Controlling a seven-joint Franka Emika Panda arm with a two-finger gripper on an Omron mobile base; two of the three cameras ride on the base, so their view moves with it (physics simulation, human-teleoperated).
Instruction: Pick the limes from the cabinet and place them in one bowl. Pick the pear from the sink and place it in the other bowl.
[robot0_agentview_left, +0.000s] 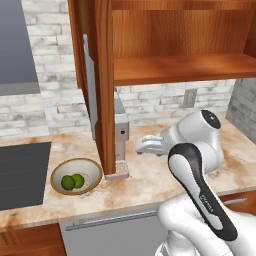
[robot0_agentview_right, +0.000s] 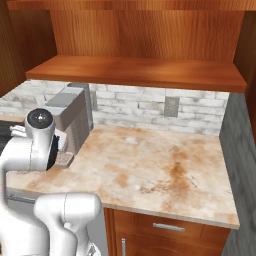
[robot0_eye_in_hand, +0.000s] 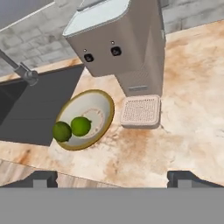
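Marble-patterned counter carries the cream bowl with both limes inside, beside the sink, while the empty end effector hangs above, spread wide.

- I'm looking at a home kitchen: a marble-patterned counter against a pale brick wall.
- A wooden wall cabinet hangs above it.
- A coffee machine stands beside a dark sink.

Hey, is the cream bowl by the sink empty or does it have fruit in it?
Not empty. The cream bowl holds two limes side by side, near its edge.
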